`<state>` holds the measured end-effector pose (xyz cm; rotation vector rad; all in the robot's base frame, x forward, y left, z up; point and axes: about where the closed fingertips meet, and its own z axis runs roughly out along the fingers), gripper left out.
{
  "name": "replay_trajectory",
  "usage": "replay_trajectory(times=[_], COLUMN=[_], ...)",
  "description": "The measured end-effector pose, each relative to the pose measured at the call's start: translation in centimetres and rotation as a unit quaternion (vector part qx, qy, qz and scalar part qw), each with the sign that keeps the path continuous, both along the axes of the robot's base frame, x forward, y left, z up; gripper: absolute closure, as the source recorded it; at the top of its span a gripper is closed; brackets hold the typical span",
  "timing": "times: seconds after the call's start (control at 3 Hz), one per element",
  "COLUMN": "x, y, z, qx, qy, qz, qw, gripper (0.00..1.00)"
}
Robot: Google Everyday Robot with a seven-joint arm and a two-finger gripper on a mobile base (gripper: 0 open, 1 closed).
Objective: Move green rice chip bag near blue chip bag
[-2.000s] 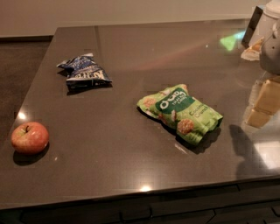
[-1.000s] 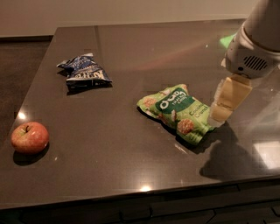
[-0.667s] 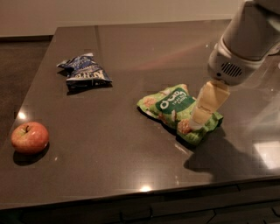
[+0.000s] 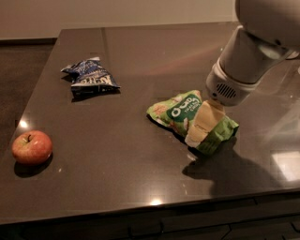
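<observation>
Nearest the camera runs the front edge of a dark, glossy tabletop [image 4: 117, 164], which shows small bright glints of light. On its front-left part sits a red apple [image 4: 32, 147] with its stem up, well apart from everything else.

Further in, right of centre, lies the green rice chip bag [image 4: 174, 112], flat on the table and turned at an angle. Its dark green label with white letters faces up at the left end, and its crumpled light green end points to the front right. The gripper [image 4: 197, 135] is at this bag. Its cream-coloured tip is over the middle of the pouch. Whether the gripper is clamped on the bag, only resting against it or not touching it at all cannot be told from this angle. The white arm [image 4: 253, 51] slopes down to it from the upper right corner, and its shadow falls on the table just in front of the bag.

Further back on the left lies the blue chip bag [image 4: 91, 78], wrinkled and flat, with white lettering on top. It is well apart from the green pouch, with bare table between them.

Beyond the far edge stands a pale wall [image 4: 117, 11].
</observation>
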<state>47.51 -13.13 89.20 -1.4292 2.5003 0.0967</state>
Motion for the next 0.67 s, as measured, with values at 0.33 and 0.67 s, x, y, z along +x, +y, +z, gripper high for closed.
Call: replay_trajectory(times=[0.33,0.67], x=[-0.02,0.01], y=[0.31,0.23], z=[-0.82,-1.37], qx=[-0.008,-0.019], qy=[0.004,0.014], qz=[-0.01,-0.02], qw=[0.9999,0.9995], gripper=[0.0,0.0])
